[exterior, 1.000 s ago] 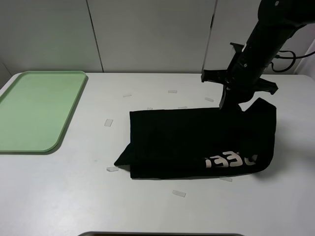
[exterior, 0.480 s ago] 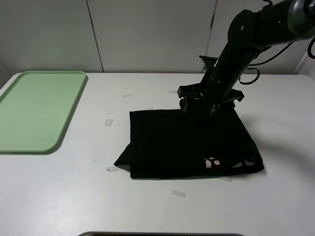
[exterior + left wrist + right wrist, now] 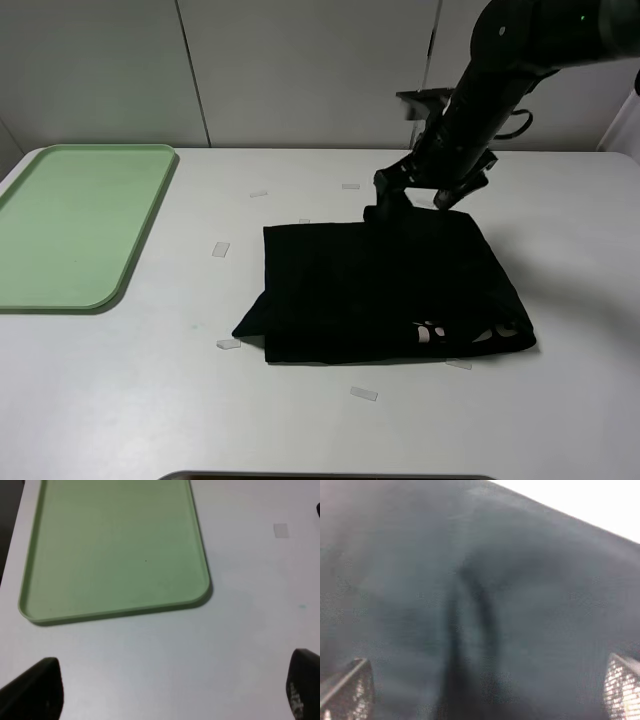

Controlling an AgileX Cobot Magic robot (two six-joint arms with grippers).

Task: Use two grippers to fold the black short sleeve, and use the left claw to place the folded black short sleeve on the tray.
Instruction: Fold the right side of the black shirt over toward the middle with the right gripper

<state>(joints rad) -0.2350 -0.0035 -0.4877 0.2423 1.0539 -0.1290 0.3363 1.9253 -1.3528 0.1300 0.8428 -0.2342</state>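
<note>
Ahead of the left pincer (image 3: 170, 695) lies the light green tray (image 3: 115, 550), flat on the white tabletop (image 3: 240, 645), with one rounded corner nearest the pincer. That pincer hovers with its black fingertips (image 3: 35, 690) spread wide, only bare tabletop between them, pinching nothing. Small clear tape strips (image 3: 221, 249) are scattered to the right of the tray, some between it and the black short sleeve (image 3: 380, 290). Seen from high up, the black short sleeve lies folded into a rough rectangle on the tabletop, well apart from the tray, reaching from beneath the right pincer (image 3: 420, 195) toward the near side. A little pale lettering (image 3: 465, 335) shows along its near right edge, well away from that pincer. The right pincer hangs over the garment's far edge with its jaws spread; whether a fingertip touches the cloth cannot be told. From its wrist camera, dark cloth fills the space between both fingertips, nothing pinched, with a sliver of tabletop beyond the cloth's edge.
</note>
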